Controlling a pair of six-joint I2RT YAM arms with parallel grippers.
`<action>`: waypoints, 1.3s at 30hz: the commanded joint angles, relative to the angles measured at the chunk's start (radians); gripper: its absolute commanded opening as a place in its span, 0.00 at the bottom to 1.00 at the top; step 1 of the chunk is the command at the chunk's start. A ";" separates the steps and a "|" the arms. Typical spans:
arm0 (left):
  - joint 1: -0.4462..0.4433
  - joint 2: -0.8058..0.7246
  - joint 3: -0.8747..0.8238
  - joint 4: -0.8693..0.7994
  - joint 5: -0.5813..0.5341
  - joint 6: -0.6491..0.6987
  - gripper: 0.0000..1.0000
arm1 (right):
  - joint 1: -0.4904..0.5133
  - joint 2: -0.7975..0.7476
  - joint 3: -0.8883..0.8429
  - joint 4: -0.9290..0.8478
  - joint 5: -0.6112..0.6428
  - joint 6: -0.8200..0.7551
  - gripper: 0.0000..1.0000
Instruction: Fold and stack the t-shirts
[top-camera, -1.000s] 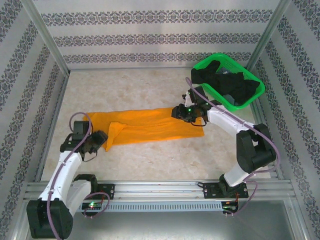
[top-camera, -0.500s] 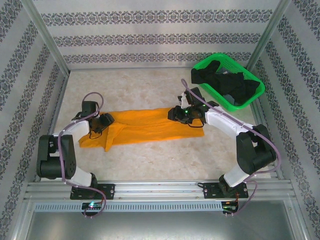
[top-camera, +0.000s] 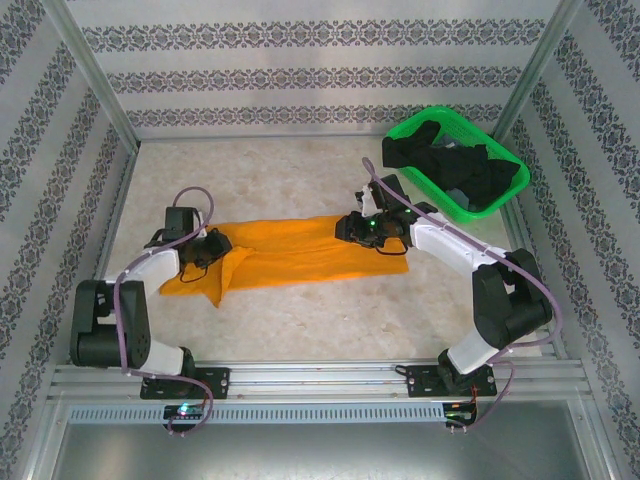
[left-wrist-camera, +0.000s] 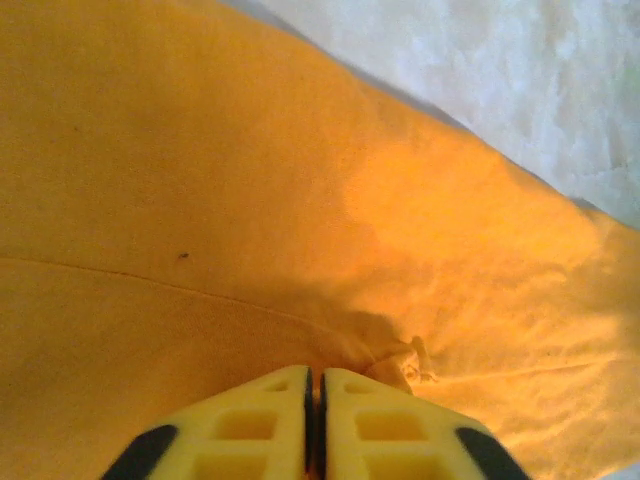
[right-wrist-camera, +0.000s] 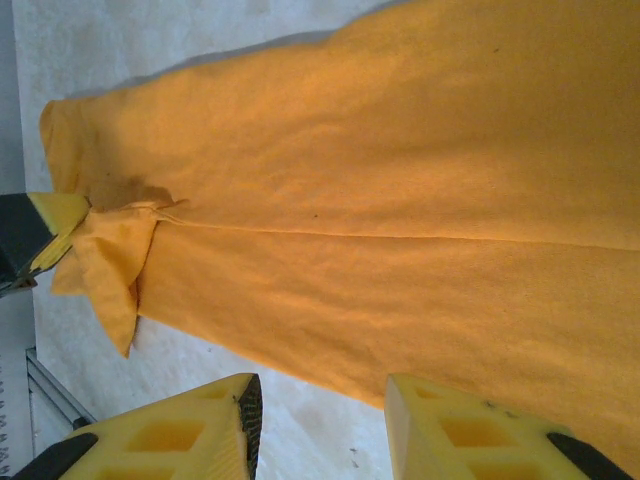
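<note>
Item one, far left: the left gripper (left-wrist-camera: 315, 372), jaws pressed together on what looks like a small pucker at the left end of the mustard-orange t-shirt (top-camera: 300, 250). You have only a thin pinch of cloth, so a quick lift could pull it free, or raise one layer and leave the one beneath behind. Item two, centre: that shirt, lying as a long flat band across the table (top-camera: 300, 320), its left end rumpled into a loose flap. If you carry that end over unevenly, the flap may fold under itself and spoil the edge. Item three, right of centre: the right gripper (right-wrist-camera: 320, 385), jaws spread with nothing between them, low over the shirt's right end. With that end unpinned, the whole shirt may drag. Item four, far right: the green mesh basket (top-camera: 500, 198), holding the black t-shirts (top-camera: 460, 168) heaped and unfolded, one draped over its rim; it could snag the mesh.
</note>
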 joint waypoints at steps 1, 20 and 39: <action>-0.033 -0.073 -0.020 -0.043 0.013 0.001 0.05 | 0.007 -0.004 -0.013 0.017 -0.021 0.004 0.39; -0.235 -0.088 -0.159 0.022 0.022 -0.150 0.06 | 0.010 -0.040 -0.100 0.142 -0.143 0.016 0.39; -0.287 -0.017 -0.178 0.135 0.014 -0.282 0.28 | 0.022 -0.019 -0.092 0.188 -0.160 0.026 0.40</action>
